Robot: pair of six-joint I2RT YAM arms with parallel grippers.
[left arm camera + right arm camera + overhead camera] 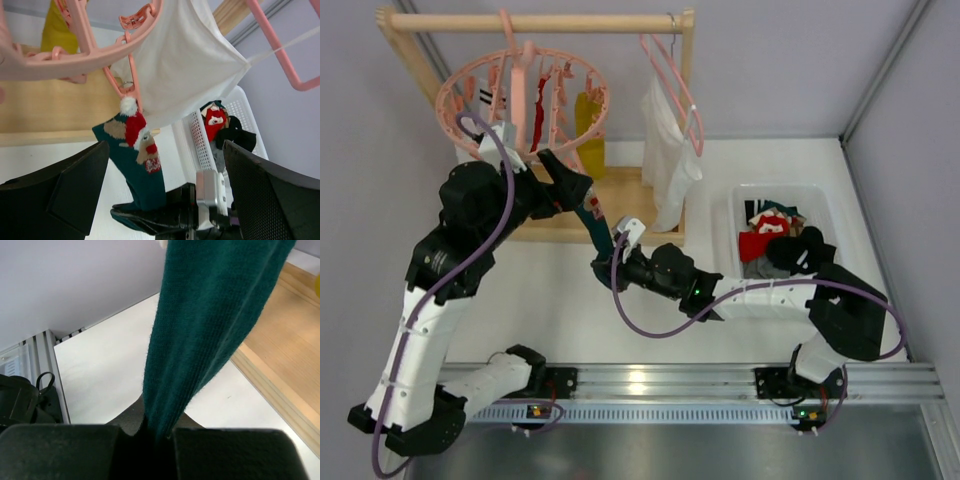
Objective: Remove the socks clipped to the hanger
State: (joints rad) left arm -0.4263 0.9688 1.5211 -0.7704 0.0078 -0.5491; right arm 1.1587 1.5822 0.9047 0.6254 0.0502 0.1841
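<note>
The round pink hanger (pixel 520 100) hangs from the wooden rack, and its rim (pixel 75 55) crosses the top of the left wrist view. A dark teal sock (pixel 594 225) with a red-white pattern (pixel 142 150) hangs stretched from one pink peg (pixel 127 90). My right gripper (pixel 604 262) is shut on the sock's lower end (pixel 210 325). Its jaws pinch the teal cloth at my right gripper (pixel 157 432). My left gripper (pixel 570 185) stands open just below the ring. Its fingers (pixel 75 192) flank the sock without touching it. A yellow sock (pixel 588 130) and a red sock (pixel 538 120) are still clipped to the ring.
A white garment (pixel 665 150) hangs on a thin pink clothes hanger (pixel 670 75) at the rack's right end. The wooden rack (pixel 535 22) has a flat base (pixel 620 195) under the ring. A white basket (pixel 735 235) at the right holds several socks.
</note>
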